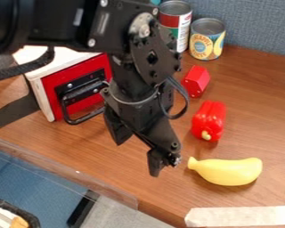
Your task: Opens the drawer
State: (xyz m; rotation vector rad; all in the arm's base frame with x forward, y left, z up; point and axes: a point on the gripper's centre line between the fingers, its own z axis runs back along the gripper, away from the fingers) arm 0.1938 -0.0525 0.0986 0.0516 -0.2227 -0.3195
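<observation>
One black end effector [136, 159], fingers spread, above counter [109, 165], near red drawer [55, 89] with black handle [75, 120]. One yellow banana [229, 172], one red pepper [209, 119], two cans [206, 40].

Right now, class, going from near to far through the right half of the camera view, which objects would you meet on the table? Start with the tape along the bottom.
Bottom strip of tape, yellow banana, red pepper, red block, can with the yellow-and-blue label.
</observation>
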